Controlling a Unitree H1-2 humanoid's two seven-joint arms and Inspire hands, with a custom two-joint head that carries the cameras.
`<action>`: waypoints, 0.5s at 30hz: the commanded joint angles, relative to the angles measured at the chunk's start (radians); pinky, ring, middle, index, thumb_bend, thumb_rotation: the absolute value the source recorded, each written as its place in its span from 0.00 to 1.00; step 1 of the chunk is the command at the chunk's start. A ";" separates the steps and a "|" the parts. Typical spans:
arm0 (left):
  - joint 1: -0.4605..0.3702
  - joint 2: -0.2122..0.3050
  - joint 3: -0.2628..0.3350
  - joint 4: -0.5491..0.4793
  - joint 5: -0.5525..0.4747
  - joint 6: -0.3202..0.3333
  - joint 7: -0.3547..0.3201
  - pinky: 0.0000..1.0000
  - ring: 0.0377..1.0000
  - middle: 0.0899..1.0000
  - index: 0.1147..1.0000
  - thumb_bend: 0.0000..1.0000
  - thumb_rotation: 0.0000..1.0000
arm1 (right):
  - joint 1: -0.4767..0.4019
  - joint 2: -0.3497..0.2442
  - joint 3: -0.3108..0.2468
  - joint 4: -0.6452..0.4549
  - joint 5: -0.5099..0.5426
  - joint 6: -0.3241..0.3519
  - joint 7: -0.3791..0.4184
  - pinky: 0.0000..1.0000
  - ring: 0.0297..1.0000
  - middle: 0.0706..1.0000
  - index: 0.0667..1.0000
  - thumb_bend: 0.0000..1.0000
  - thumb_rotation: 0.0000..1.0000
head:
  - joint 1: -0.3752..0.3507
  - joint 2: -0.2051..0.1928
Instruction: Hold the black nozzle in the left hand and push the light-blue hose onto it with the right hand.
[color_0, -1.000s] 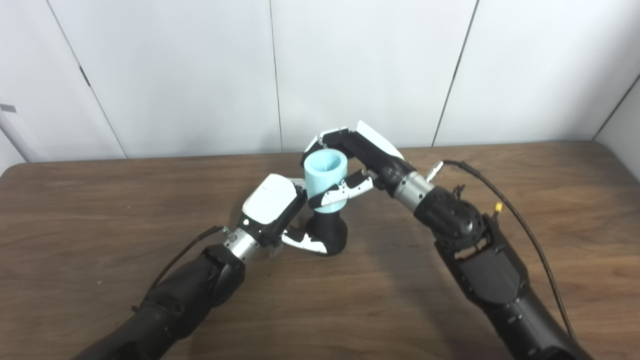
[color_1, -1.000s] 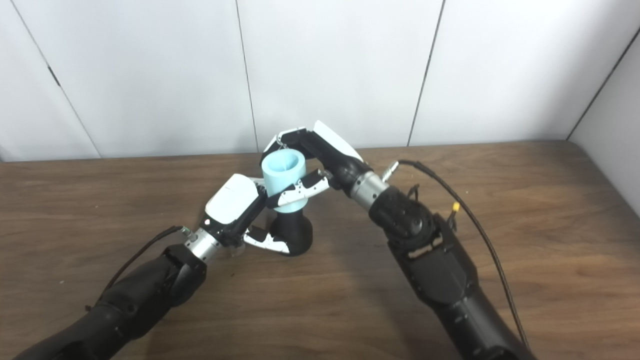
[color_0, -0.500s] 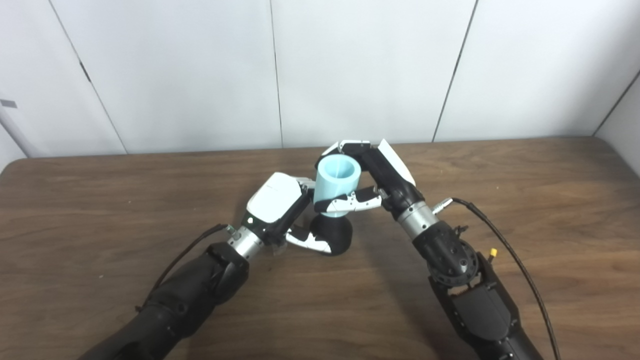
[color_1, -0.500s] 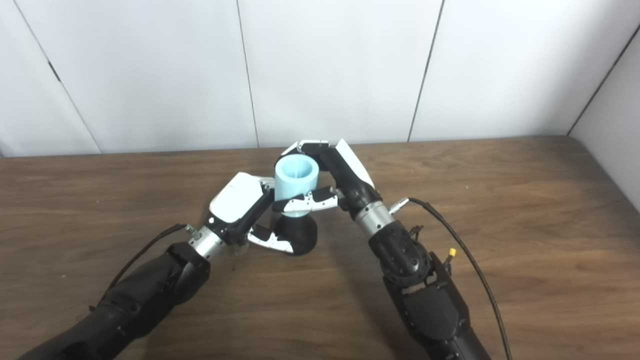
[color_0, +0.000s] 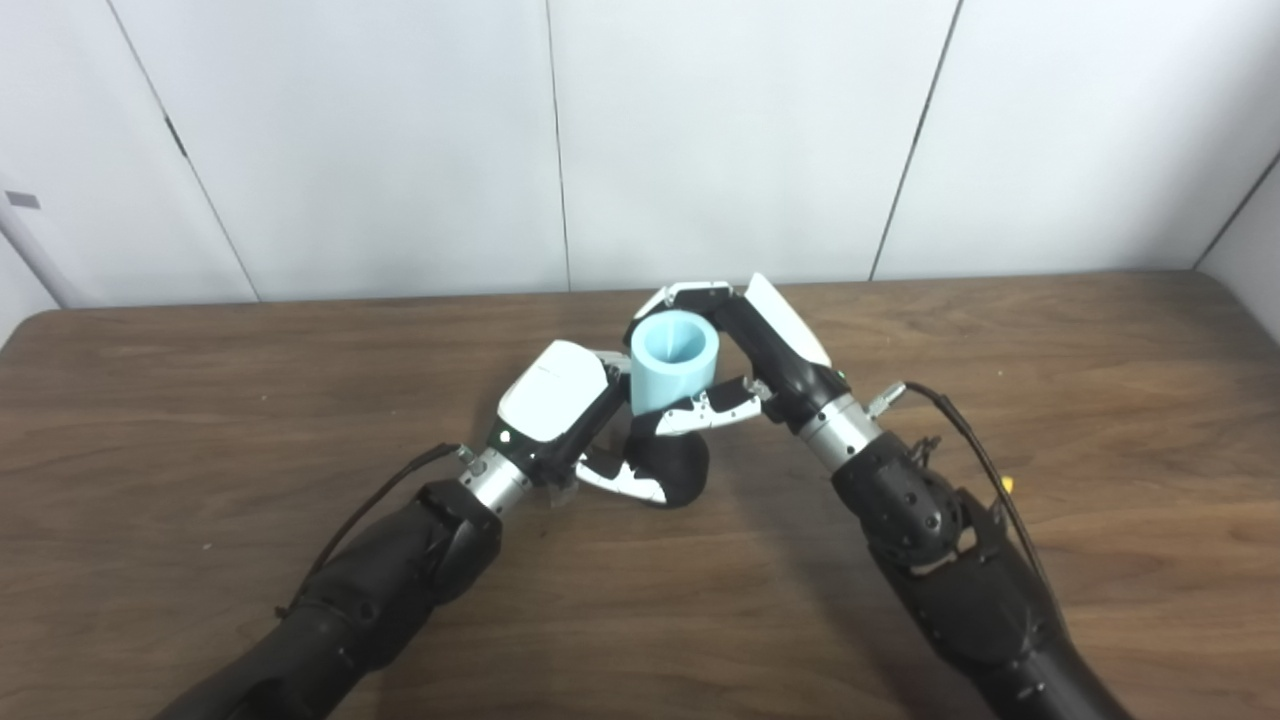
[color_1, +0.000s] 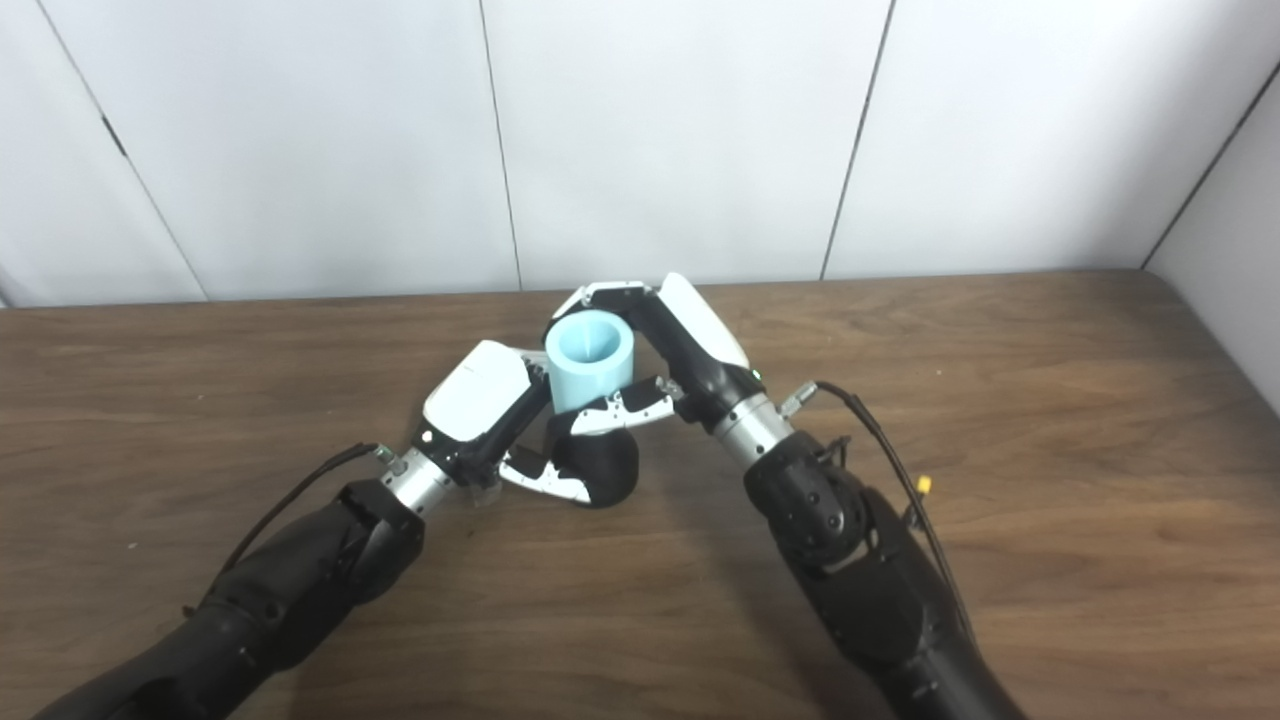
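Pressing down now: hose (color_0: 674, 358) upright, open mouth up, clamped in right hand (color_0: 765, 345) with fingers (color_0: 685, 296) curled round the far side and thumb (color_0: 705, 412) across the near lower wall. Seated already over the top of nozzle (color_0: 672, 470), lower rim hidden behind that thumb, so depth of seating impossible to read. Nozzle gripped low by left hand (color_0: 560, 400), thumb (color_0: 615, 484) wrapped across the near side of the black base, base apparently resting on the table (color_0: 200, 420) near the middle, closer to the far edge than the near one. Judged as late in the push, perhaps nearly home. Main risk: pushing off-axis. Arm coming in from the right at a slant, so any sideways part of the force likely to tip the hose, jam one side of the rim on the nozzle and leave the other side proud. Second risk: nozzle rolling or skidding under load, given the rounded base and a grip that covers only the left and near sides; would slide toward the right edge or twist out of the thumb. Third: squeezing the hose out of round, tightening the fit and stalling the push; wall stiffness not readable here. Fourth: right thumb, sitting low on the hose, caught between rim and nozzle shoulder, or colliding with the left fingers just beside it. Safer with force straight down and left hand braced hard.
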 joint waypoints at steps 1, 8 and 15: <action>0.176 -0.019 -0.047 0.083 0.025 0.013 -0.076 0.44 0.51 0.41 0.42 0.53 0.00 | -0.016 -0.057 0.083 0.029 -0.097 -0.108 0.103 0.35 0.41 0.46 0.46 0.50 0.00 | 0.000 0.003; 0.176 -0.014 -0.044 0.074 0.032 0.016 -0.082 0.45 0.52 0.41 0.42 0.53 0.00 | -0.061 -0.098 0.147 0.052 -0.117 -0.143 0.137 0.35 0.41 0.46 0.46 0.50 0.00 | -0.002 0.006; 0.181 -0.012 -0.039 0.065 0.033 0.020 -0.094 0.43 0.50 0.40 0.42 0.53 0.00 | -0.061 -0.105 0.155 0.059 -0.108 -0.116 0.151 0.35 0.40 0.46 0.46 0.50 0.00 | -0.002 0.009</action>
